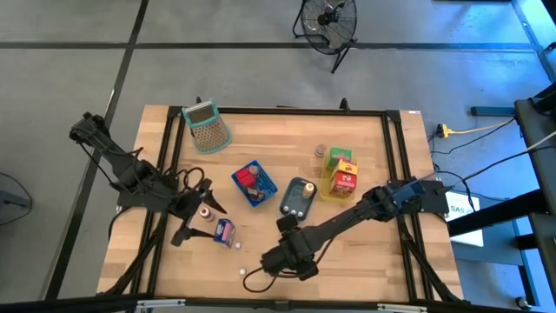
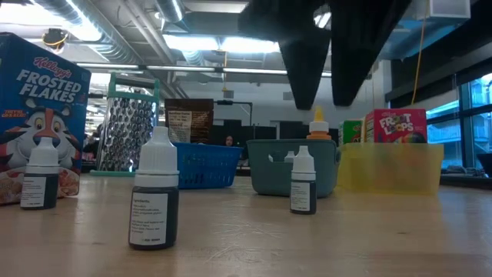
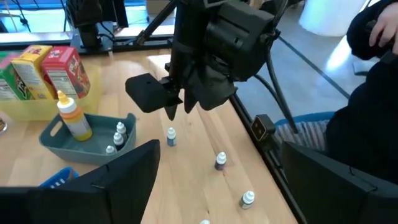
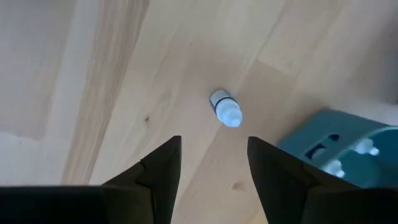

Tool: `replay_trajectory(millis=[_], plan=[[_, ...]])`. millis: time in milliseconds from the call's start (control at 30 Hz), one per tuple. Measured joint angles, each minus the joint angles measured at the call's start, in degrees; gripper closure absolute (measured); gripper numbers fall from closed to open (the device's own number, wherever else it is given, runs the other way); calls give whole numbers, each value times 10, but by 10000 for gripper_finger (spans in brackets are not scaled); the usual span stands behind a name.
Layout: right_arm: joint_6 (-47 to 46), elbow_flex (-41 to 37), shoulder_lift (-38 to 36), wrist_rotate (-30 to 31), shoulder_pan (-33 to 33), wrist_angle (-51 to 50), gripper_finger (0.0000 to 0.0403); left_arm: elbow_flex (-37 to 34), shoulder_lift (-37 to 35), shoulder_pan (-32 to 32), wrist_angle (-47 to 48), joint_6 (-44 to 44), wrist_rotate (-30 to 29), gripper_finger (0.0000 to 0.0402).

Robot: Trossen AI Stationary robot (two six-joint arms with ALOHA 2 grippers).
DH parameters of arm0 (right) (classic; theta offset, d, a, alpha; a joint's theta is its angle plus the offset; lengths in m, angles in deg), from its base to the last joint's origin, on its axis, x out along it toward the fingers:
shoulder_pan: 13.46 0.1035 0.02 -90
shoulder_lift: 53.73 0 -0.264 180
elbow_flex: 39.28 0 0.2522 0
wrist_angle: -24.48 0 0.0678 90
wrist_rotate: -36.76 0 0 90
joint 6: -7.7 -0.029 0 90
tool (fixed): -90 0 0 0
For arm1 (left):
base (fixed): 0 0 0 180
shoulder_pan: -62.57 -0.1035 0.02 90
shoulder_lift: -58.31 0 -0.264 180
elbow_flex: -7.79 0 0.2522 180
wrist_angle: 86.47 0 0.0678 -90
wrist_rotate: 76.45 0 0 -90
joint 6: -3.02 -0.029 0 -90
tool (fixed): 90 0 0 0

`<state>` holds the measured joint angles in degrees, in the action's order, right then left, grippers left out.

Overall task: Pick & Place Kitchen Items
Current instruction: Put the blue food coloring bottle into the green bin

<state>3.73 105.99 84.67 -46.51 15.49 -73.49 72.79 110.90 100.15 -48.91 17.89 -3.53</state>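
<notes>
Fingers (image 4: 163, 168) of the right arm stand apart above the dropper bottle (image 4: 225, 109).

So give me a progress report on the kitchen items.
Done: dropper bottles and a squeeze bottle sit in the teal tray. In hand: nothing; the right gripper hangs open over one loose bottle. Left: several small bottles on the table; left gripper waits open.
</notes>
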Motion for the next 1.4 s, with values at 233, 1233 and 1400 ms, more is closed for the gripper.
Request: replay_trajectory(millis=[233,1233,1400], plan=[[6,-25,2,-30,-12,21,217,0,27,0,0,2,0,73],[56,-51,1,-55,-33,44,217,0,37,0,-31,-42,1,73],[64,-63,1,-56,-33,59,217,0,37,0,-30,-41,1,73]])
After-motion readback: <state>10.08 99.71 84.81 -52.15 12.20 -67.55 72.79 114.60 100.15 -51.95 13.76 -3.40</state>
